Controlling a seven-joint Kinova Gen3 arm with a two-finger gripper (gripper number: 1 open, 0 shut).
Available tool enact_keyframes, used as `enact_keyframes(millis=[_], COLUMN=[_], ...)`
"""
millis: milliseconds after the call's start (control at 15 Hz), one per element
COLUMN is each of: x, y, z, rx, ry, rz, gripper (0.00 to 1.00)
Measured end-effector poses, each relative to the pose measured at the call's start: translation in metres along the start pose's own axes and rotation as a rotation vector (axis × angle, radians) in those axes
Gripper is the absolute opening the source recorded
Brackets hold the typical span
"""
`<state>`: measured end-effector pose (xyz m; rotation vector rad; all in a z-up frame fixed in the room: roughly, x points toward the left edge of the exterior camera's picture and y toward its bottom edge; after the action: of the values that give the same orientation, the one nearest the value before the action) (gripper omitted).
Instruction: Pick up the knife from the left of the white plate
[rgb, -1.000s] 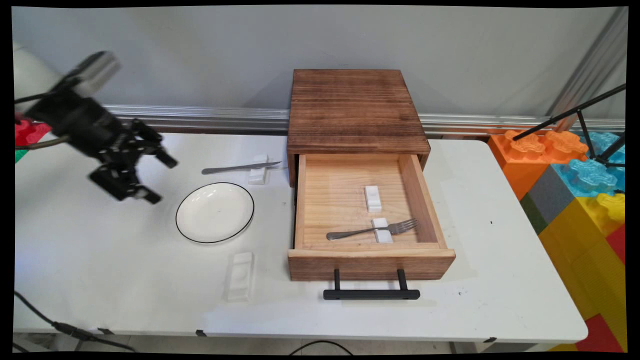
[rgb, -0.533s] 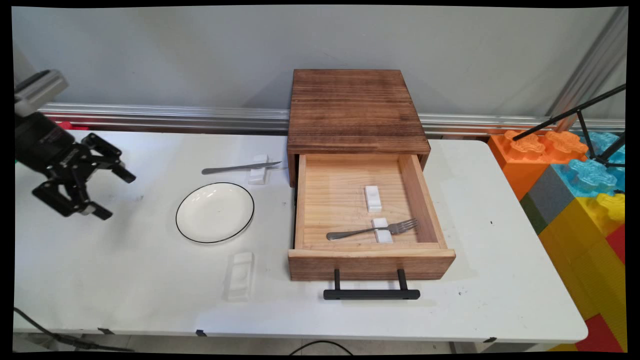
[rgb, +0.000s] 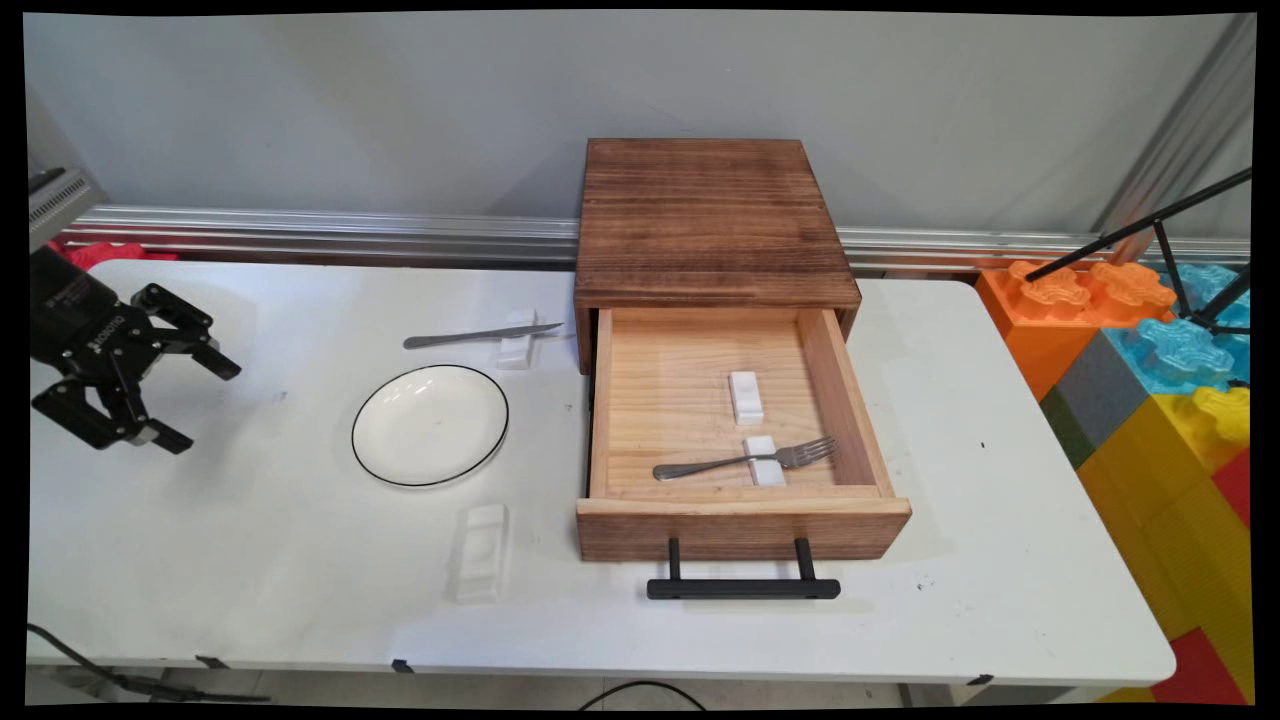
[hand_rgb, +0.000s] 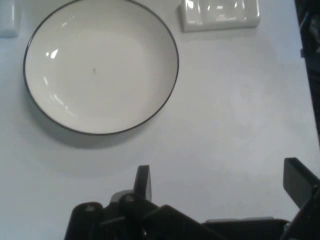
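At the far left, the black gripper (rgb: 185, 405) was held above the white table (rgb: 250, 560), fingers spread wide and nothing grasped. Nearest it lay a round, glossy white plate (rgb: 430, 425) rimmed in black, then a moulded white rest (rgb: 480, 550). A steel fork (rgb: 745, 460) was seen inside the open wooden drawer (rgb: 740, 525).
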<state>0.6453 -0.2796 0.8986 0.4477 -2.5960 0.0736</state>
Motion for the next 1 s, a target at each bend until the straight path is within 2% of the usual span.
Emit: enact_keyframes(millis=[267, 533, 733, 1000], x=[0.000, 0.006, 0.014, 0.015], y=[-0.012, -0.036, -0.069, -0.119], z=[-0.003, -0.006, -0.003, 0.016], rx=[0.053, 0.123, 0.178, 0.194], ry=[0.000, 0.008, 0.010, -0.031], rz=[-0.028, -0.032, -0.029, -0.047], gripper=[1.00, 1.00, 1.00, 1.00])
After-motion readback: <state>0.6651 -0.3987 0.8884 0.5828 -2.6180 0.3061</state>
